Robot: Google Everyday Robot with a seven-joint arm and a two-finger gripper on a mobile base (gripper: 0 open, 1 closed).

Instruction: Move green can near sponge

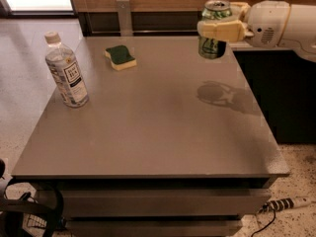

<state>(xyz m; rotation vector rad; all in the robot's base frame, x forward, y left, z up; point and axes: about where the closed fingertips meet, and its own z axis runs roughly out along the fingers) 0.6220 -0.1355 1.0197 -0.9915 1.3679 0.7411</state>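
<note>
The gripper (218, 29) is clenched on the can (212, 47) and holds it upright in the air above the rear right part of the table (163, 132). The can's shadow lies on the surface below. The sponge (120, 57) rests near the rear left, well apart from the can. The bottle (66, 72) stands near the left edge.

Hazards:
1. Slip. The grip covers only 1 band of the can, so a jerk in transit could drop it.
2. Sponge contact. Lowering too close could push the sponge or seat the can on it, tilted.
3. Tip-over. Releasing before the base sits flat could topple the can.
4. Overshoot. Excess leftward travel could strike the bottle.
</note>
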